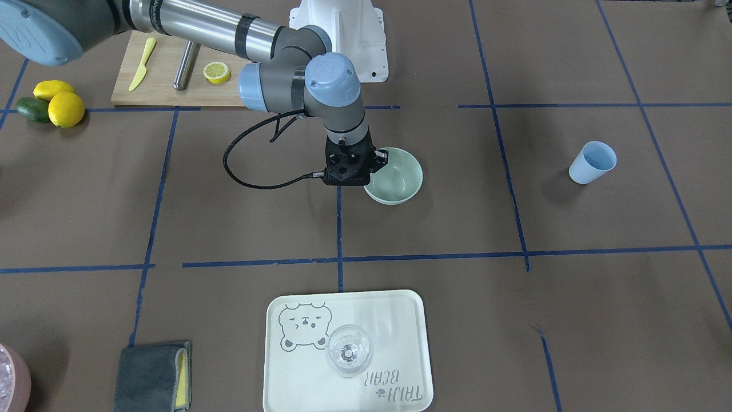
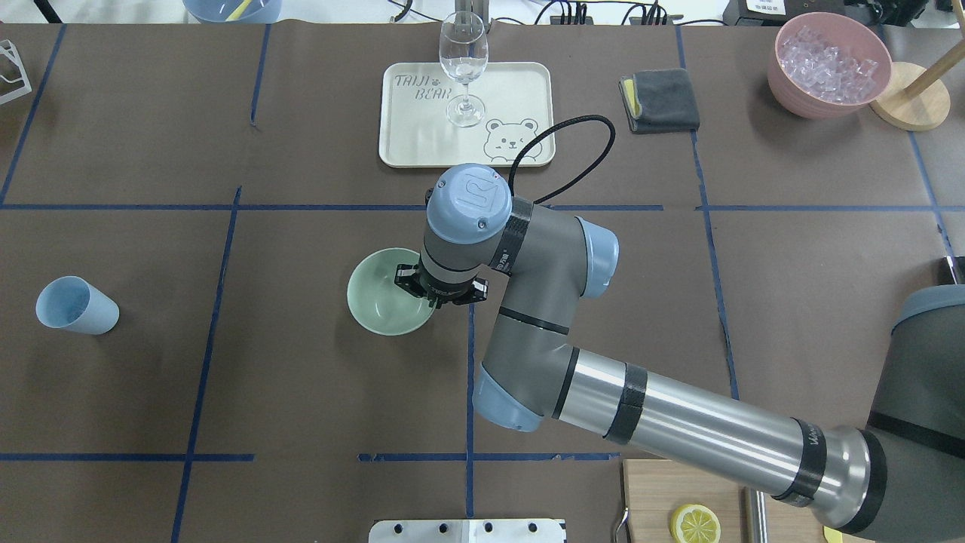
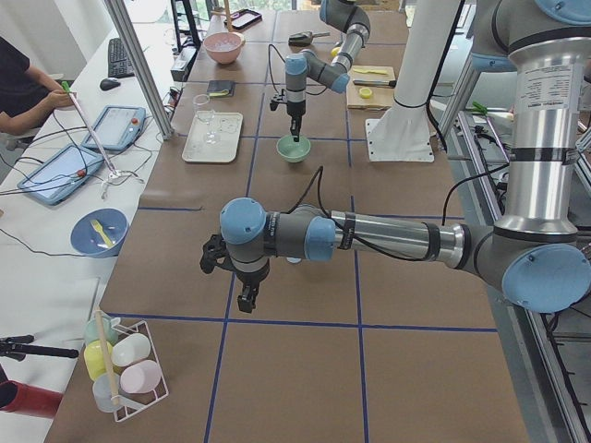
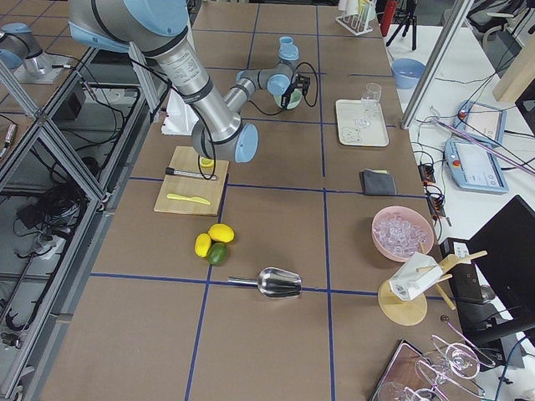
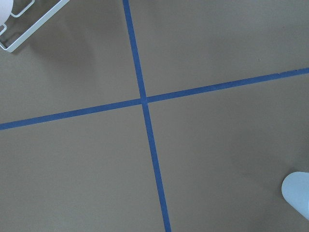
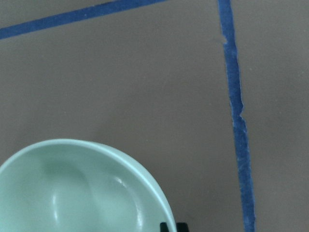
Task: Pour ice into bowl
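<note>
Bowl [image 1: 400,186] near the middle of the desk [image 1: 572,286], just beside a blue tape line [image 1: 339,229]. Right gripper [image 1: 381,159] clenched on its rim. Blue cup [image 1: 592,162] well apart, toward the robot's left. Left gripper [image 3: 247,297] above the desk; empty, how far open impossible to tell.

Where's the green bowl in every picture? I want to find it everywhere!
Front-facing: mint-green bowl just above the middle.
Overhead: bowl left of the middle.
Exterior left: bowl far off, top middle.
Exterior right: bowl far off, top middle.
Left wrist: not in it.
Right wrist: bowl fills the bottom left.
Landmark in the four exterior views: cream bear tray with wine glass, across a blue tape line from the bowl.
</note>
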Controlling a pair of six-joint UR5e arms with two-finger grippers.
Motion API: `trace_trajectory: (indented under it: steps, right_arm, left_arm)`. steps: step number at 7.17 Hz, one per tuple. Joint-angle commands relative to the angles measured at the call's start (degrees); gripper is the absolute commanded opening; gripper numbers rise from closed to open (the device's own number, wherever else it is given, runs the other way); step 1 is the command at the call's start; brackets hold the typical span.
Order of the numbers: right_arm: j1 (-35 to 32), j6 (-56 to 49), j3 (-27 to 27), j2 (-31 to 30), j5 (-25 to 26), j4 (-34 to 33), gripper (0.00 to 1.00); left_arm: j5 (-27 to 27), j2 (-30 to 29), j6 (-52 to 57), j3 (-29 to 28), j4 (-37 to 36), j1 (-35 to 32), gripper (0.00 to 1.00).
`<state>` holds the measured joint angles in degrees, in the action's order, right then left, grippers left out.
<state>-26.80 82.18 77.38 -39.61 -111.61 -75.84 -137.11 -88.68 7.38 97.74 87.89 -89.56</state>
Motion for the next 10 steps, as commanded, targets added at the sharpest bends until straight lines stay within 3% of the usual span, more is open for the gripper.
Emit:
trace_trajectory:
  steps: [1, 3, 4, 6, 8, 9, 10]
  right_arm:
    - [0.0, 0.0, 0.0, -0.3, 0.0, 0.0, 1.00]
    - [-0.5, 0.2, 1.5, -0.1, -0.9, 0.2, 1.00]
    - [-2.7, 0.2, 5.0, -1.2, -2.3, 0.1, 1.00]
    - [-10.2, -0.3, 13.1, -8.0, -11.5, -0.1, 1.00]
    - [-14.1, -0.7, 20.5, -16.4, -14.1, -0.1, 1.00]
    - [-14.9, -0.7, 23.0, -18.9, -14.1, -0.1, 1.00]
    - [-15.6, -0.8, 26.0, -22.0, -14.0, -0.1, 1.00]
  left_arm:
    - [0.0, -0.1, 0.0, 0.0, 0.0, 0.1, 1.00]
    - [0.0, -0.1, 0.0, 0.0, 0.4, 1.4, 1.00]
    - [0.1, -0.1, -0.3, 0.0, 2.9, 4.5, 1.00]
    - [-0.6, -0.1, -5.6, 2.5, 3.5, 5.3, 1.00]
    - [0.3, 1.6, -19.4, 6.2, 13.9, 8.4, 1.00]
    - [4.8, 2.9, -28.5, 9.2, 18.9, 13.4, 1.00]
    - [7.4, 8.9, -29.7, 11.8, 29.2, 17.1, 1.00]
